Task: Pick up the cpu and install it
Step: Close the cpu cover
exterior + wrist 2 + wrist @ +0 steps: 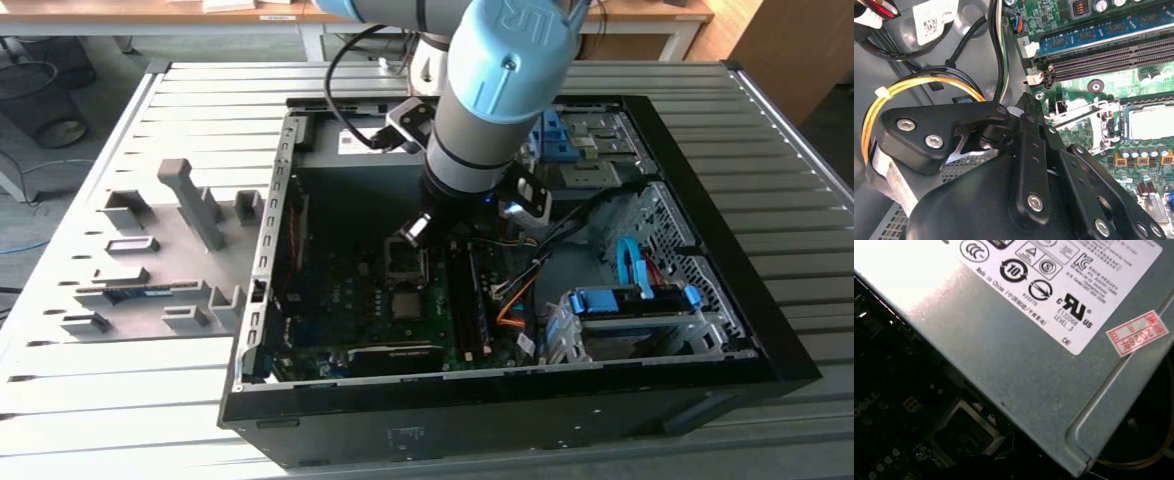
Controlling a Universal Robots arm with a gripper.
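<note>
The cpu is a small silvery-grey square lying flat in the motherboard socket, with the socket's metal frame standing open beside it. In the exterior view the cpu shows as a pale square on the green board inside the open computer case. My gripper hangs low inside the case, just beyond the raised frame and a short way from the chip. In the second wrist view the gripper's black linkage points toward the end latches of the memory slots. I see nothing held in it.
Memory slots run alongside the socket. Yellow and black cables loop close behind the gripper. A grey power supply box with a white label sits by the socket. Blue drive bays fill the case's right. Grey fixtures stand on the exterior view's left.
</note>
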